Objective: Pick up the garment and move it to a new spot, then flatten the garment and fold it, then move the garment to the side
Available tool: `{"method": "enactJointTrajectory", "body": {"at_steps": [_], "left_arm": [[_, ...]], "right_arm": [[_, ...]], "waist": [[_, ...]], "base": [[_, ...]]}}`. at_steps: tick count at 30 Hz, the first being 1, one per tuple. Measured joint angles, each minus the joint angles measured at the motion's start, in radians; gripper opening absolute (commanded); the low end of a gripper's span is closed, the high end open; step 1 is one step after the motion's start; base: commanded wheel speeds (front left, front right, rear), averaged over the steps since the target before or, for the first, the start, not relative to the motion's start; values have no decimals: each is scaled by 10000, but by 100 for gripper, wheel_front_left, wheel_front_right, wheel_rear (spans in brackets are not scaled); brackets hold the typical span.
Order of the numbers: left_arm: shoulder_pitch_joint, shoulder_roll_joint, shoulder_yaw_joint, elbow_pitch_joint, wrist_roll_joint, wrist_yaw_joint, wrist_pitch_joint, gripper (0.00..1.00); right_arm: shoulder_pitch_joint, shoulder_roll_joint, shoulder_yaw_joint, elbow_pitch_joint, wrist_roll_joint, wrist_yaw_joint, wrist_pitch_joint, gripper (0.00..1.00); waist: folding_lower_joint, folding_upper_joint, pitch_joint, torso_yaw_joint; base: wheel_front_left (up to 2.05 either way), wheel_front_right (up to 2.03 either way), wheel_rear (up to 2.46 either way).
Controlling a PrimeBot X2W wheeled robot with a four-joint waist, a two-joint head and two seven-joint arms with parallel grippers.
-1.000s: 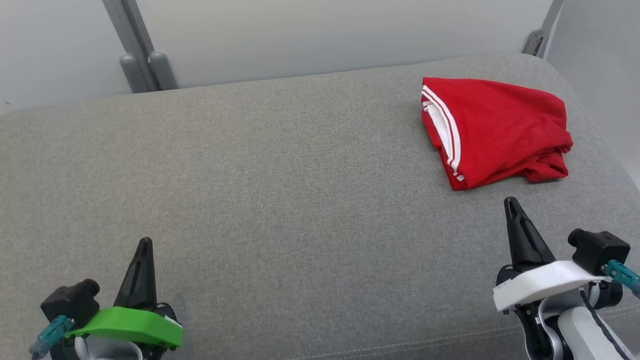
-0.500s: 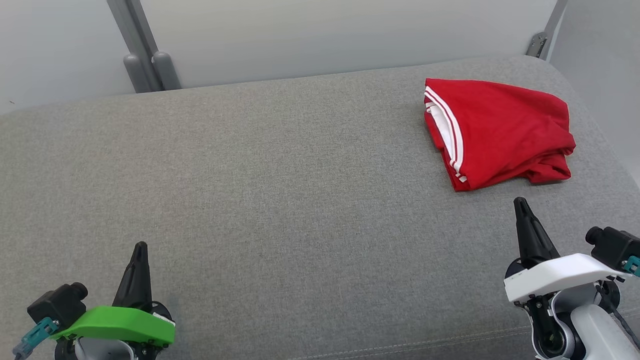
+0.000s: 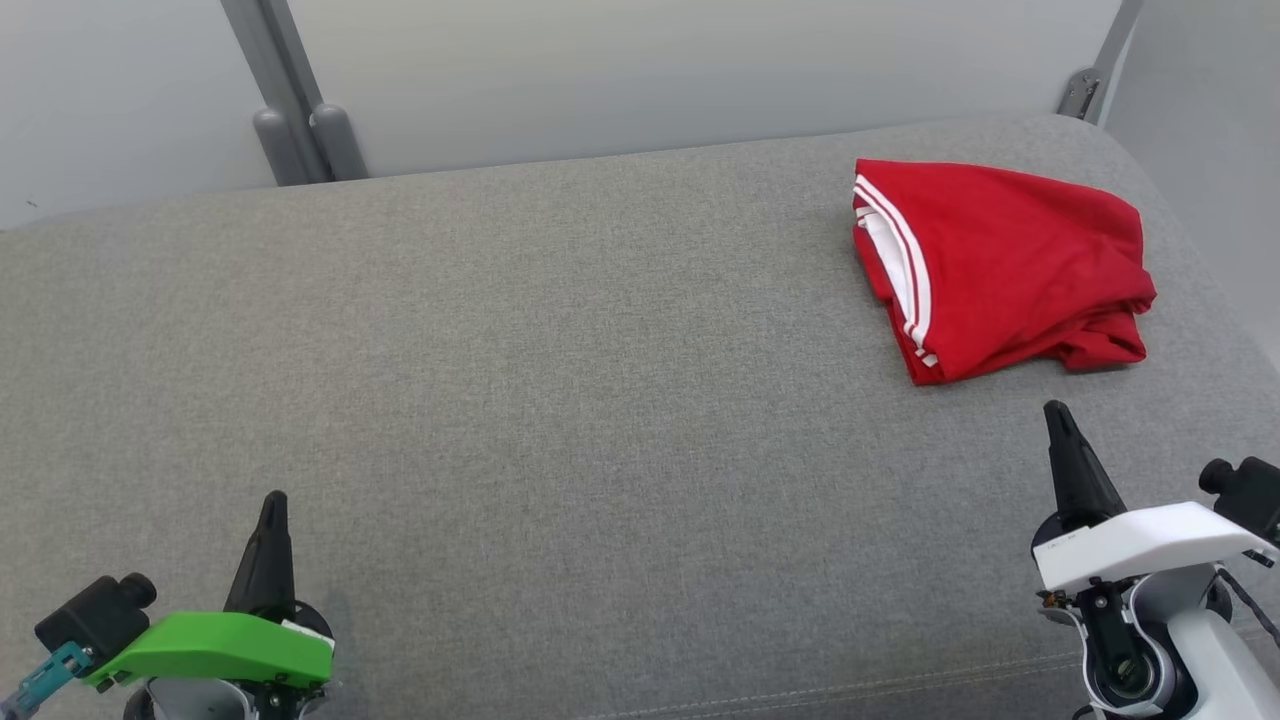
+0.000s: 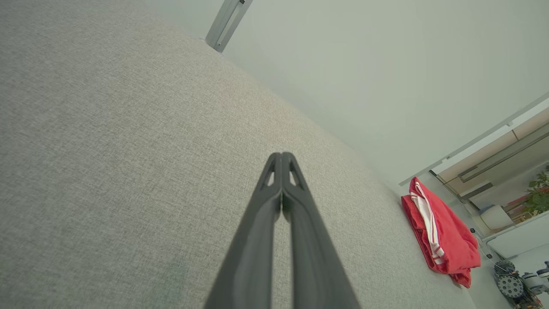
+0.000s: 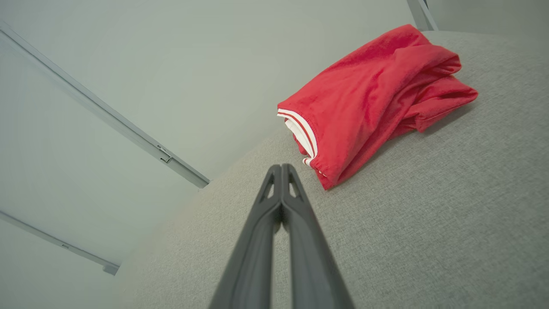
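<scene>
Both hands have slid back toward the lower corners of the head view over the last second, while the small drift of the whole picture is the camera's own. Nearest, the left hand (image 3: 272, 498) sits low at the left, its two dark fingers pressed together along their length and holding nothing, as its wrist view confirms. The right hand (image 3: 1054, 408) at the lower right is likewise closed tight and empty, its tip pointing up toward the cloth but well short of it. Between and beyond them stretches the grey fabric-covered bench (image 3: 600, 380). Farther off, near the bench's far right corner, lies the red garment (image 3: 1010, 265), folded into a compact bundle with its white-striped edge facing left and a slightly rumpled corner at the lower right. Parked off at that side with neither hand on it, it looks to me like the final step is done and the arms are retiring to rest. Behind stand two grey posts (image 3: 300, 140) against a pale wall (image 3: 650, 70).
</scene>
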State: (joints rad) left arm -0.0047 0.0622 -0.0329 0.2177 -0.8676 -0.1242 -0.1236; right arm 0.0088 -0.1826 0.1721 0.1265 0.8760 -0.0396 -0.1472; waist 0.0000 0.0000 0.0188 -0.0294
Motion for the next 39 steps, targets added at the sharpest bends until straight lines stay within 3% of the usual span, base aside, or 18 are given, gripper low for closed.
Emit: {"method": "enactJointTrajectory", "body": {"at_steps": [39], "left_arm": [[-223, -61, 499, 274, -4146, 0, 1200, 0]], "right_arm": [[-223, 518, -1279, 738, 4320, 832, 1058, 0]], "waist": [[1, 0, -86, 165]], "base": [[0, 0, 0]]}}
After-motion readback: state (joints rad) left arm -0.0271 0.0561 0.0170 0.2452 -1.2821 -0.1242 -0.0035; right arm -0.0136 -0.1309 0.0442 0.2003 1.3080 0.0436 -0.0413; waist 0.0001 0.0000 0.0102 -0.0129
